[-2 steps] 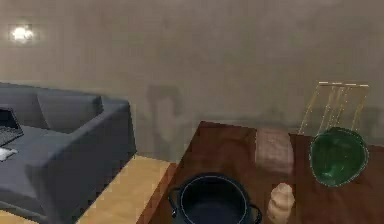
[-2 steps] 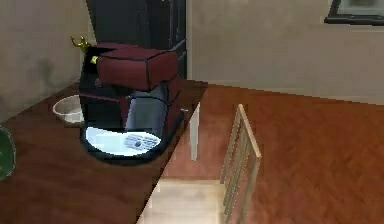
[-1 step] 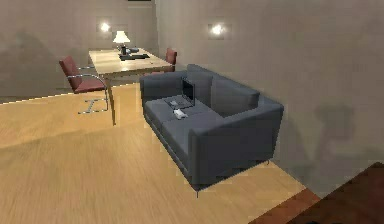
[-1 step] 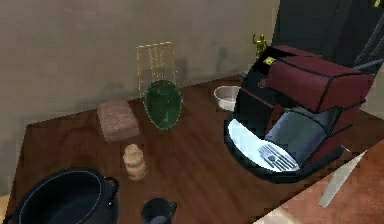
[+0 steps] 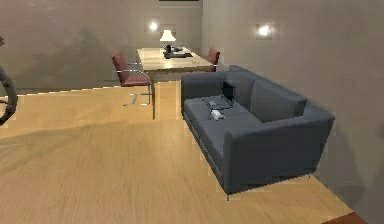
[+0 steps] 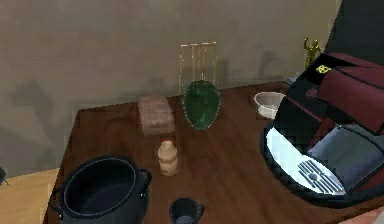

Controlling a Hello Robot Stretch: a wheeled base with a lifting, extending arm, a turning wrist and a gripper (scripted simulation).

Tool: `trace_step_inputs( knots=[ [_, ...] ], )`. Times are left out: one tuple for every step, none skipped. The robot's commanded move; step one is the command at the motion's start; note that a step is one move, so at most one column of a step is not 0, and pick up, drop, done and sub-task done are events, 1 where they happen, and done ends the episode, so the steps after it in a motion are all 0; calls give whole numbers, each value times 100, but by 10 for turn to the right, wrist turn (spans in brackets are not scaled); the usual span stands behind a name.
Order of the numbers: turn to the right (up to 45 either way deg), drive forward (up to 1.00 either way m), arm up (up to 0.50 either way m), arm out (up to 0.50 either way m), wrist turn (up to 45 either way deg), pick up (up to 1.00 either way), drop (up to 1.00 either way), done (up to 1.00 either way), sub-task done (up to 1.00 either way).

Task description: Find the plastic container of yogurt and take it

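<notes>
A small pale beige container (image 6: 168,157) with a narrower top stands upright on the dark wooden table (image 6: 240,165), near the middle of the arm side view. Its shape could be that of a yogurt container, but I cannot tell for sure. Just behind it lies a brown loaf of bread (image 6: 156,114), and a black pot (image 6: 101,189) sits in front of it to the left.
A green glass vase (image 6: 201,100), a dark mug (image 6: 185,211), a white bowl (image 6: 270,103) and a big red-and-black machine (image 6: 330,130) share the table. In the forward view, a blue-grey sofa (image 5: 262,125) holds a laptop (image 5: 224,98). Beyond it stands a dining table (image 5: 172,62) with a lamp (image 5: 168,38) and red chairs (image 5: 131,72) on open wooden floor (image 5: 100,150).
</notes>
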Motion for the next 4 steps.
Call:
trace_step_inputs(
  knots=[
    [0, 0, 50, 0, 0, 0, 0, 0, 0],
    [0, 0, 38, 0, 0, 0, 0, 0, 0],
    [0, 0, 0, 26, 0, 0, 0, 0, 0],
    [0, 0, 0, 0, 450, 0, 0, 0, 0]
  ],
)
